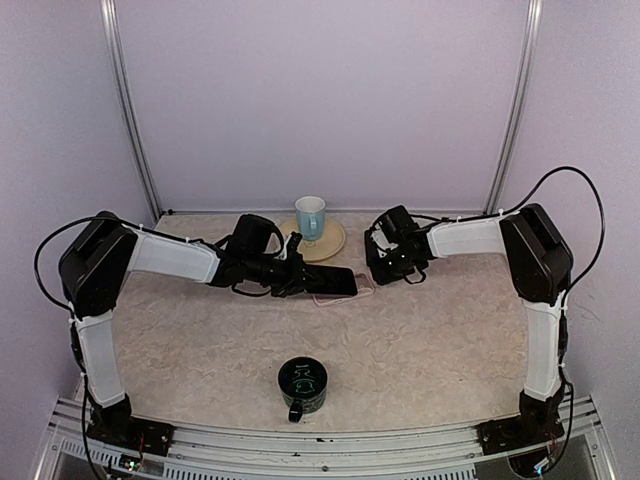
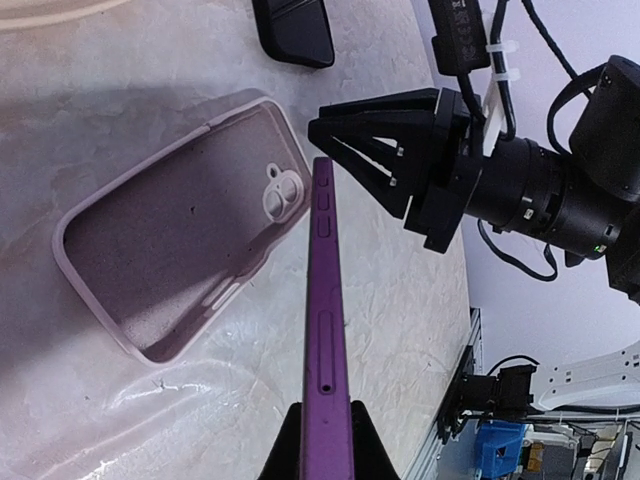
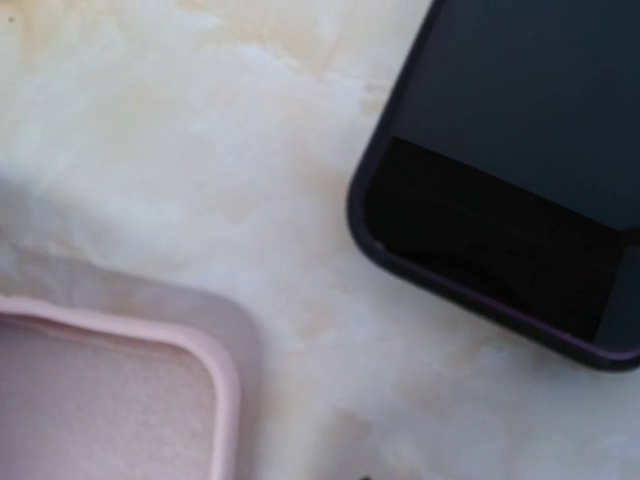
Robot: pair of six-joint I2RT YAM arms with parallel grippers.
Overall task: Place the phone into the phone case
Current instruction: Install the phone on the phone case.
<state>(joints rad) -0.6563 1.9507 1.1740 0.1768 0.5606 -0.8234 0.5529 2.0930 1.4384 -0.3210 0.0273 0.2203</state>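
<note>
Phone (image 2: 324,300) edgewise within left pincer (image 2: 325,435)

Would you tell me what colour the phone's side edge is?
Purple, seen best on the phone in the left wrist view.

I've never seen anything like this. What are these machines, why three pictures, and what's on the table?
These are two robot arms bolted to a table. One picture looks down from above; the other two come from a camera on each wrist. The left arm grips a dark purple phone in its jaws, close to an empty pink phone case lying on the table. The right arm hovers nearby, holding nothing visible. Also there: a pale cup on a plate, and a dark mug.
</note>
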